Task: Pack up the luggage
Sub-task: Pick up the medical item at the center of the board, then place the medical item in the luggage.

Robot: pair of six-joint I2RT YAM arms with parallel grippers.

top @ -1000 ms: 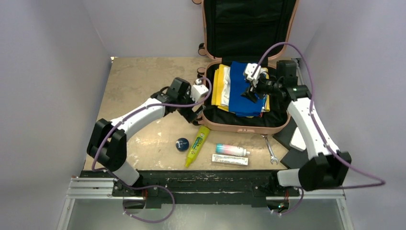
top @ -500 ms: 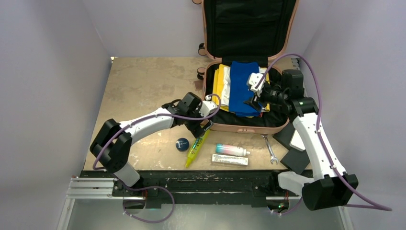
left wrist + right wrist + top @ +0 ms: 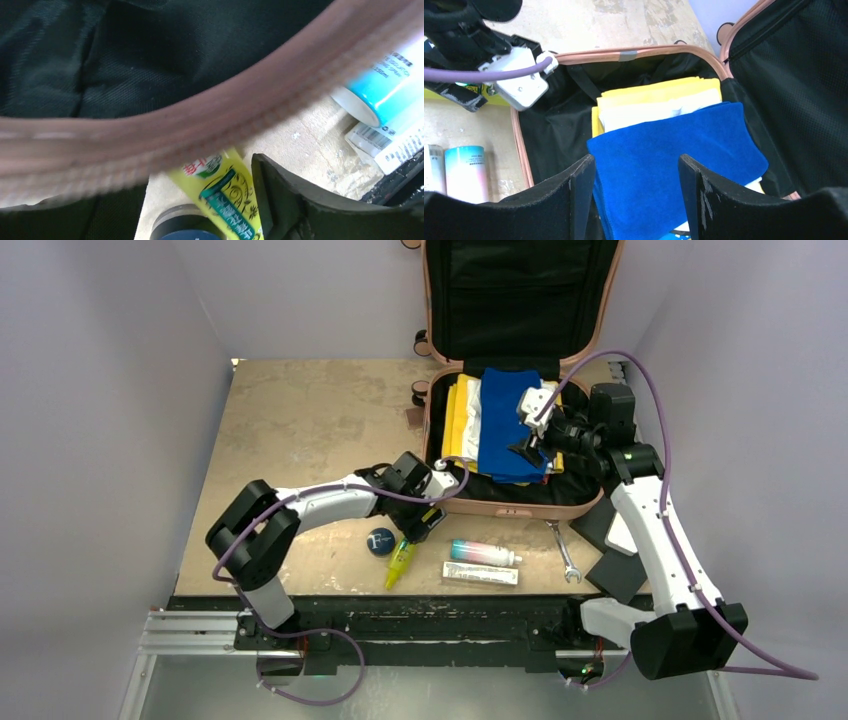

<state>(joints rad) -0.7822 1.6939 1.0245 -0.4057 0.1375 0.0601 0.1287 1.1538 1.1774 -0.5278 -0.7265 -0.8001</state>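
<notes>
Just outside luggage [image 3: 480, 507]: round blue object [image 3: 380, 541] marked F.

The luggage [image 3: 470, 506] is a salmon-pink hard-shell case with rounded corners and black fabric lining, lying open at the upper middle of the top view. Its base lies flat while the lid stands upright behind it, running out of the top of the frame, with small dark wheels at its left side. Folded yellow, white and blue cloths [image 3: 505, 440] are stacked in the base.
</notes>
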